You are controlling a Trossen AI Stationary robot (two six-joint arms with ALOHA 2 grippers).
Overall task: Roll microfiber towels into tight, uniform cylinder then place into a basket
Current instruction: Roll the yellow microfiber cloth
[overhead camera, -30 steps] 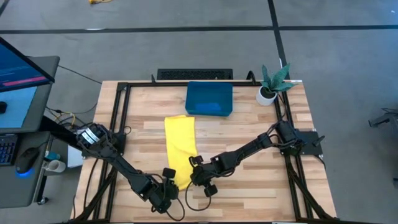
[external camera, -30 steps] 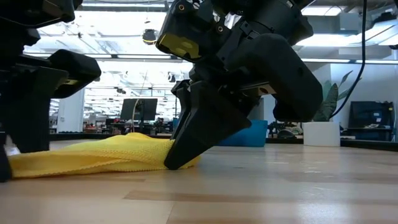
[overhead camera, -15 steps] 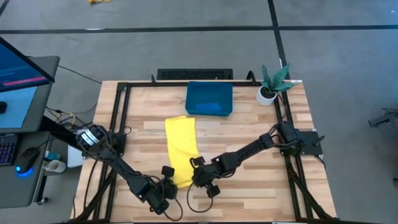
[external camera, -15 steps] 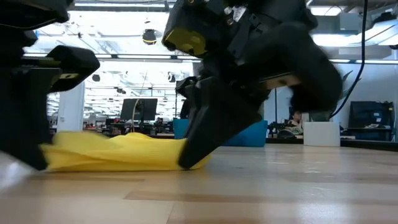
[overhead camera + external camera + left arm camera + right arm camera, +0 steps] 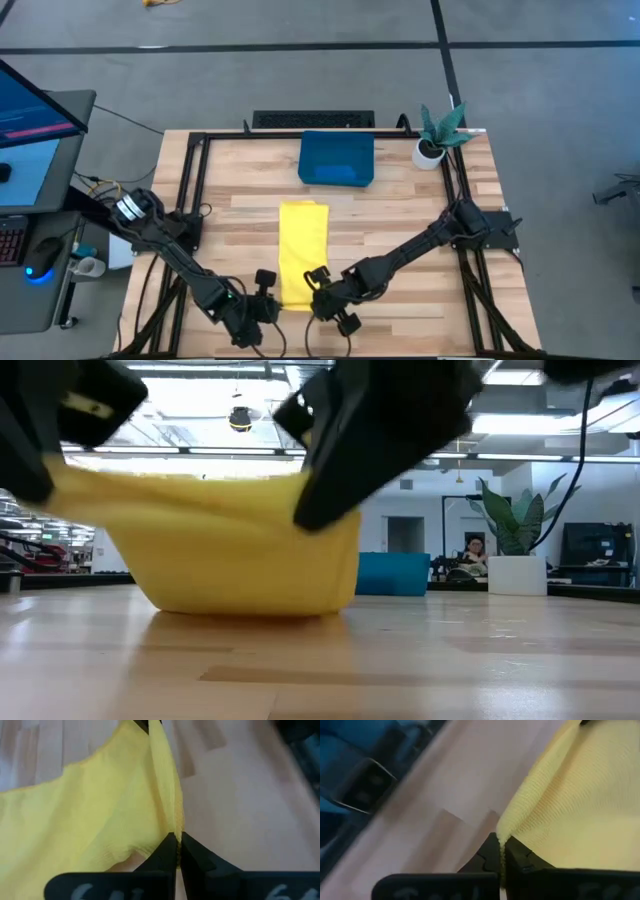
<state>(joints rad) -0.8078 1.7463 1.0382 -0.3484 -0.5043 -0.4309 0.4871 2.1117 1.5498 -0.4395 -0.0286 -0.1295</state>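
Currently I am pinching the yellow towel (image 5: 302, 250)'s near corners, lifted off the table's front, in the left gripper (image 5: 268, 305) and right gripper (image 5: 318, 302), jaws clamped on cloth, keeping both level for an even roll toward the basket (image 5: 336, 159).

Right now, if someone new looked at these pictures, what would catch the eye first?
The yellow towel in the middle of the table stands out first, its near edge lifted by both arms. The left gripper and the right gripper are each shut on a near corner. Behind it, at the table's far edge, sits the teal basket.
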